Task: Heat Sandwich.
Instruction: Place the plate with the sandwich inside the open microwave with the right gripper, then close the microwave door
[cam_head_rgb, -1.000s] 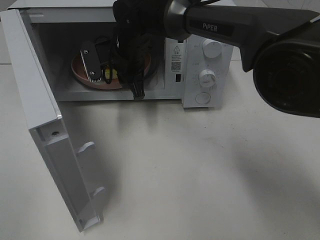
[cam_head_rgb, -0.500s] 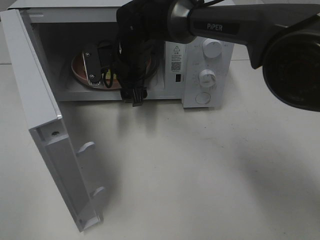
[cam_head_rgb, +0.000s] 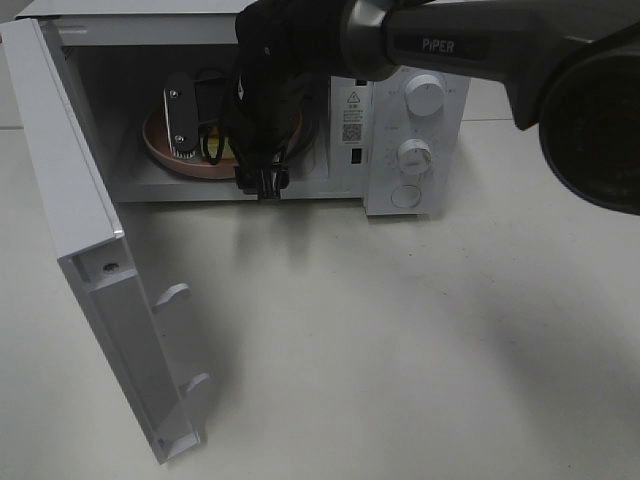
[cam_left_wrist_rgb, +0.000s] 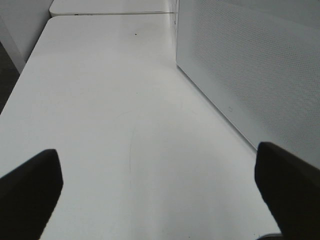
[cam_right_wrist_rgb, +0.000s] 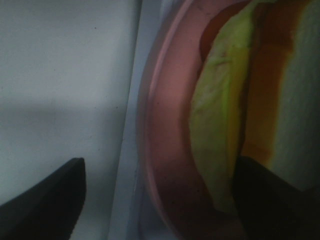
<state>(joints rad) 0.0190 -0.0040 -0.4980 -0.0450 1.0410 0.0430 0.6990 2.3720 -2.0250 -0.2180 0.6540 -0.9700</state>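
The sandwich (cam_right_wrist_rgb: 225, 115) lies on a round pink plate (cam_right_wrist_rgb: 160, 150) inside the open microwave (cam_head_rgb: 400, 130). It shows white bread with yellow-green and red filling. My right gripper (cam_right_wrist_rgb: 155, 200) reaches into the cavity and stands open, its dark fingertips wide apart on either side of the plate's rim and the sandwich's edge. In the exterior high view the right arm hides most of the sandwich; only the plate (cam_head_rgb: 155, 145) and one finger (cam_head_rgb: 180, 118) show clearly. My left gripper (cam_left_wrist_rgb: 160, 195) is open over bare table, with nothing between its fingers.
The microwave door (cam_head_rgb: 90, 250) is swung wide open to the left and reaches toward the table's front. Knobs (cam_head_rgb: 413, 156) sit on the panel at the right. The microwave door's perforated outer face (cam_left_wrist_rgb: 250, 65) stands beside my left gripper.
My right gripper's jaws have spread apart and let go of the plate, which rests in the microwave. The wrist has shifted slightly. The left gripper has not moved.
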